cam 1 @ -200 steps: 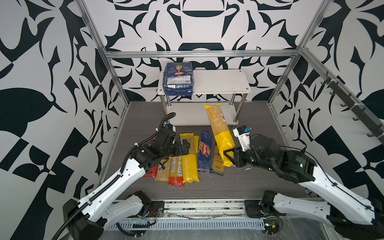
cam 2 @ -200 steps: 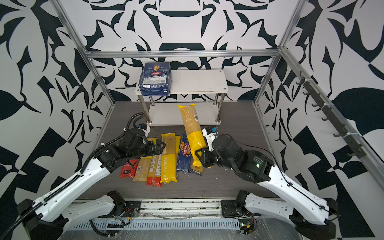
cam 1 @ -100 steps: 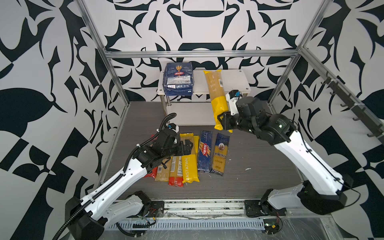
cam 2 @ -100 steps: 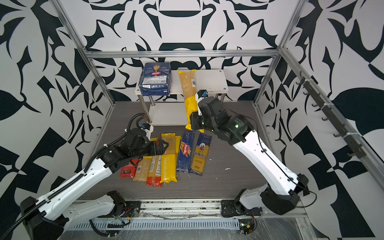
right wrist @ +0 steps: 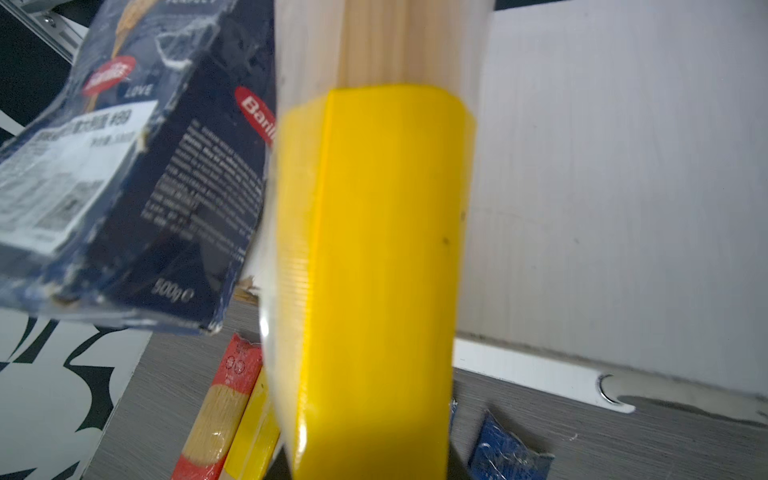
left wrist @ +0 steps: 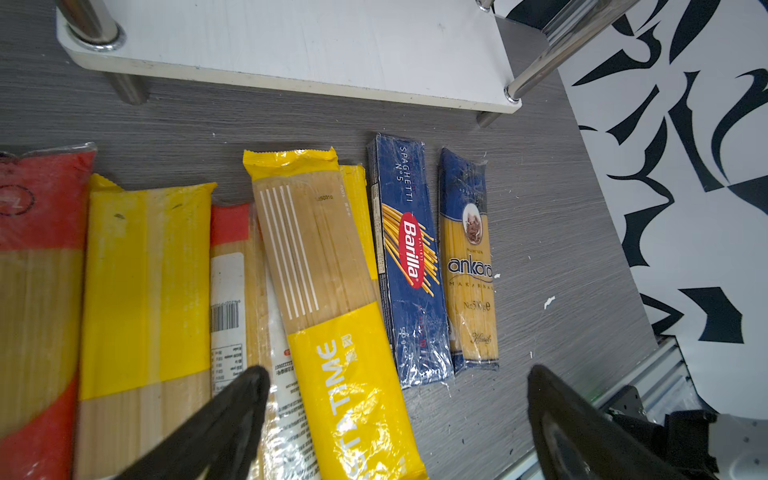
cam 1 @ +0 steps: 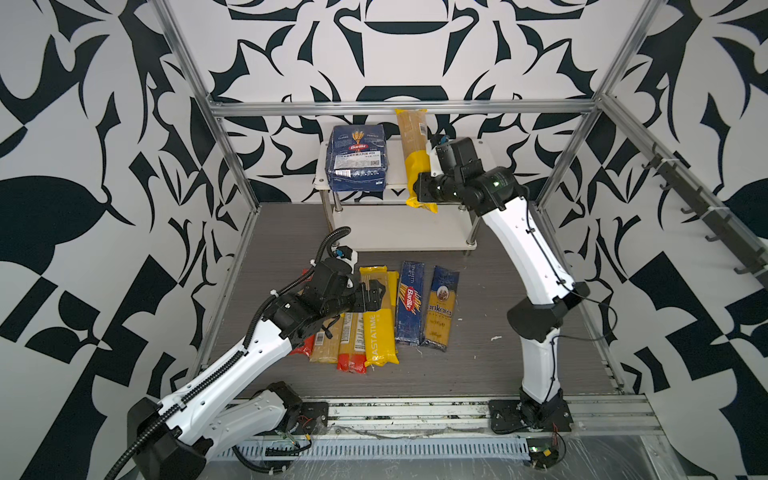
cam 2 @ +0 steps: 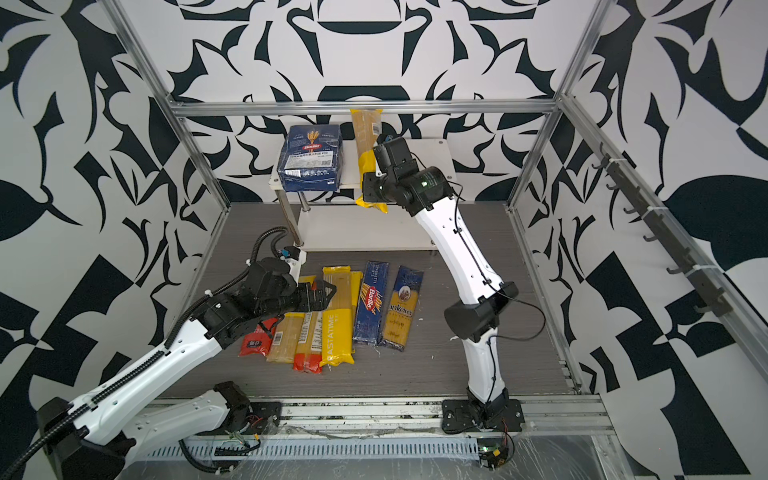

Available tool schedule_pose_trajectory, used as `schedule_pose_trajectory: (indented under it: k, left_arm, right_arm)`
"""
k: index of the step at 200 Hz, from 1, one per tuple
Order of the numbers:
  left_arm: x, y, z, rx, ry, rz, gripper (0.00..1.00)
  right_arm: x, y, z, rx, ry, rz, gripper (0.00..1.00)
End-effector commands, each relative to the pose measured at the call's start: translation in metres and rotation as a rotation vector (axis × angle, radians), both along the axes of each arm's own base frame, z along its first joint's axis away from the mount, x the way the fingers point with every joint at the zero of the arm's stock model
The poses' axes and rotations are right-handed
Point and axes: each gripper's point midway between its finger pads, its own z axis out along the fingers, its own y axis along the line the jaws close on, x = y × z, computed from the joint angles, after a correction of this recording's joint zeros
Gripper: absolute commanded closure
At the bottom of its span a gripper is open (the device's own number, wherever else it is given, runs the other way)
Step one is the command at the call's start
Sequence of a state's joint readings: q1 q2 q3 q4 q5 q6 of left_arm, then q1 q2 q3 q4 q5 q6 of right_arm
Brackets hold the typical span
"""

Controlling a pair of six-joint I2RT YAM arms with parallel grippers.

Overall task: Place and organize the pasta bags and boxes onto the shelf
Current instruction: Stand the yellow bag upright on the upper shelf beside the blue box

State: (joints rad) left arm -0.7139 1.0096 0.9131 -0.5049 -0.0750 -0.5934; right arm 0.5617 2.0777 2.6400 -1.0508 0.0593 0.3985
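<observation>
A bag (cam 1: 411, 143) is being clamped by the right gripper (cam 1: 423, 188) over the shelf (cam 1: 395, 232) for placing, the left gripper (cam 1: 375, 293) being held wide before it.

A grey wood-grain tabletop (cam 1: 478, 374) carries a few white scraps (cam 1: 494, 338). Aluminium frame rails (cam 1: 399, 109) border black-and-white patterned walls (cam 1: 83, 166). A dark hook rail (cam 1: 706, 203) lines the right-hand wall.

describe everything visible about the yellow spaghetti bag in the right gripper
The yellow spaghetti bag is a long slim plastic pack: clear middle showing pale spaghetti, opaque yellow band at the near end, yellow seal at the far. The right gripper is shut on the yellow band. It points front to back over the shelf's upper board beside the Barilla pack, near end overhanging. Whether it touches either is unclear.
</observation>
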Motion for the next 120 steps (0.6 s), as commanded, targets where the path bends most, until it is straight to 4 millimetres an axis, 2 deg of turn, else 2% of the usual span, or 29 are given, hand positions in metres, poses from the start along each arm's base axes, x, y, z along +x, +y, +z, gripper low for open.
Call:
schedule_pose_trajectory:
  k: [1,23,63,95,120]
  left_arm:
    - [-0.003,0.006,-0.001,0.022,-0.022,0.002,0.0]
    - [-0.004,0.011,-0.001,0.028,-0.026,0.012,0.0]
    - [-0.006,0.015,-0.003,0.039,-0.027,0.019,0.0]
    - [-0.009,0.018,-0.002,0.03,-0.03,0.024,0.0]
    - [-0.012,0.023,0.0,0.025,-0.038,0.036,0.0]
  right_arm:
    - [0.001,-0.02,0.088,0.164,-0.216,-0.025,0.96]
    - [0.008,-0.019,0.082,0.192,-0.195,-0.018,0.91]
    - [0.008,-0.01,0.08,0.225,-0.179,0.025,0.6]
    - [0.005,0.002,0.079,0.269,-0.153,0.076,0.5]
    - [0.002,0.007,0.079,0.292,-0.138,0.103,0.48]
